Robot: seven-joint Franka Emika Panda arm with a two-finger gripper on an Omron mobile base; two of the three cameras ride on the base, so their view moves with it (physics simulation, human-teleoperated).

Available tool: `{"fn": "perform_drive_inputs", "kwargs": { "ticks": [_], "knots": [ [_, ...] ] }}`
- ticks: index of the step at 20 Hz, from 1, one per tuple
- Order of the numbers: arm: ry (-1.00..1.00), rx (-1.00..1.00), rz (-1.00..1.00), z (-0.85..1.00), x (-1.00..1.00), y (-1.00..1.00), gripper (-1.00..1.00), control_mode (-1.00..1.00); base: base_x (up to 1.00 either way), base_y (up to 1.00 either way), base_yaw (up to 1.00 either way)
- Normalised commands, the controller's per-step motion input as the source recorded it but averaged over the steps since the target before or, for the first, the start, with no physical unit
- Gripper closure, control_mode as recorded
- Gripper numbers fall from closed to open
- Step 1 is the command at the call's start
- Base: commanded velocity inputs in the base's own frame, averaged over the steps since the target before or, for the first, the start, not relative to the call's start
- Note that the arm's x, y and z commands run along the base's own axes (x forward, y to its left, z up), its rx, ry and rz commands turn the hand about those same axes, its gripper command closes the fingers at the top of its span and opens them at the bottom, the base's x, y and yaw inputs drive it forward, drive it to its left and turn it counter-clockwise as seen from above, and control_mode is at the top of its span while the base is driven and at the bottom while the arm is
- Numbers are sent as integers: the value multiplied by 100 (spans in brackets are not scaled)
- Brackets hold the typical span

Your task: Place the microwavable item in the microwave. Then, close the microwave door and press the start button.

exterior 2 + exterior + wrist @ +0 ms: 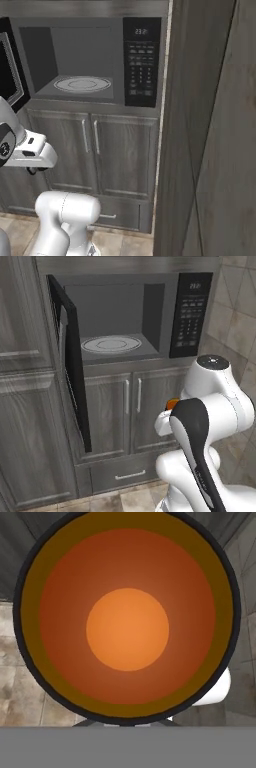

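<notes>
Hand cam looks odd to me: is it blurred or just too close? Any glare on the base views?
Hand view: sharp, simply very close, looking into the cup's orange inside. Left and right base views: flat even light, no glare on the microwave; turntable clearly readable.

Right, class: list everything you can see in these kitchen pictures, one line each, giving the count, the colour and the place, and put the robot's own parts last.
Built-in black-fronted microwave: one, grey cavity, set in the cabinet wall.
Wide black microwave door: one, swung open to the left.
Round glass turntable: one, pale, on the cavity floor.
Black keypad panel: one, right of the cavity.
Grey wooden cabinet doors: two, below the microwave.
Grey drawer: one, under those doors.
Tiled wall: beige, far right in the left base view.
Small dark cup with orange inside: one, right before the hand camera.
White robot arm: one, below and right of the microwave.
Gripper: one, shut on the cup.
</notes>
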Motion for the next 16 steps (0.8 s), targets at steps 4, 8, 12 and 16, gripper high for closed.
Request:
{"fn": "perform_drive_inputs", "kwargs": {
  "ticks": [4,8,12,16],
  "knots": [
    [0,0,0,0,0,0,100,100,42,-10,0],
    [0,0,0,0,0,0,100,100,42,-4,0],
    [0,0,0,0,0,0,100,100,44,0,0],
    [0,0,0,0,0,0,100,100,39,0,0]
  ]
}}
